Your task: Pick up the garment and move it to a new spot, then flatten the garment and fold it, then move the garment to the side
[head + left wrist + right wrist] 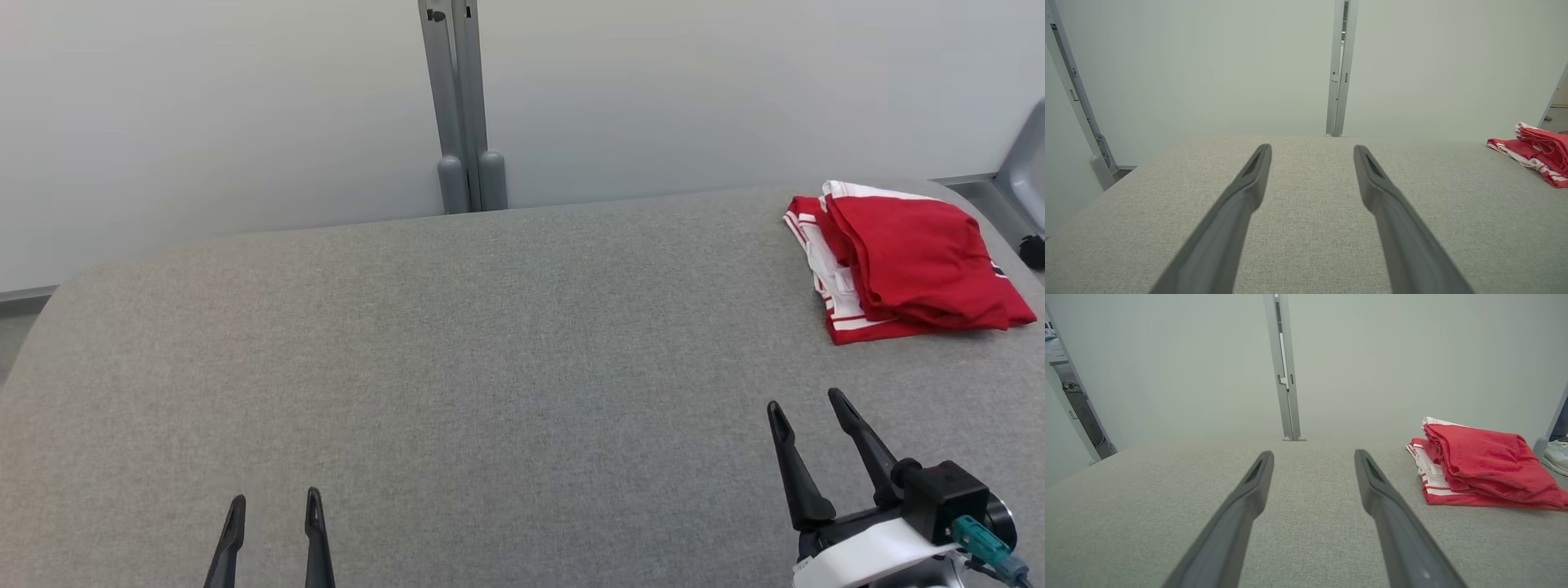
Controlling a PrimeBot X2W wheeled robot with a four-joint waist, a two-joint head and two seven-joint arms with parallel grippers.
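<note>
Red cloth with white striped trim, the garment [906, 261] lies folded in a loose stack at the far right corner of the grey fabric table [457, 351]. It looks already folded and set aside there, leaving the table's middle bare. The right gripper [806, 400] hovers over the table's near right part, close to the garment but apart from it, fingers spread and empty. The left gripper [275, 495] hangs at the table's near edge, left of middle, fingers also spread, holding nothing. Both seem parked clear of the cloth.
</note>
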